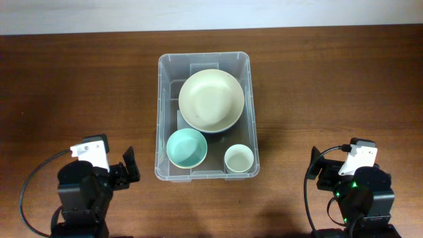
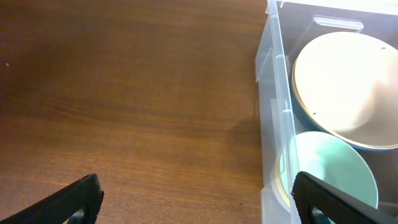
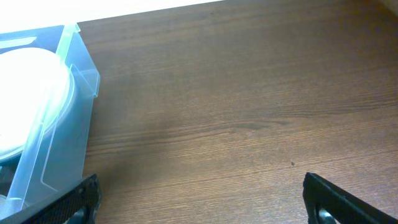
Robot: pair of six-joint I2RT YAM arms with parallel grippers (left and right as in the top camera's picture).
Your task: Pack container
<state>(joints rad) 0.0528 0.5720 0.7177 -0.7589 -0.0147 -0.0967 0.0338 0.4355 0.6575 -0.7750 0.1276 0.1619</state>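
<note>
A dark brown wooden table [image 1: 79, 79] bears the clear container [image 1: 168, 73] near its middle.

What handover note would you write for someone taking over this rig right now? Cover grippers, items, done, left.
Left gripper: open, empty, left of the container.
Right gripper: open, empty, right of it.
The container sits between the two arms, holding a large cream bowl, a teal bowl and a small white bowl.
Done: three bowls packed.
Left: probably nothing; no loose item shows in any view.
</note>
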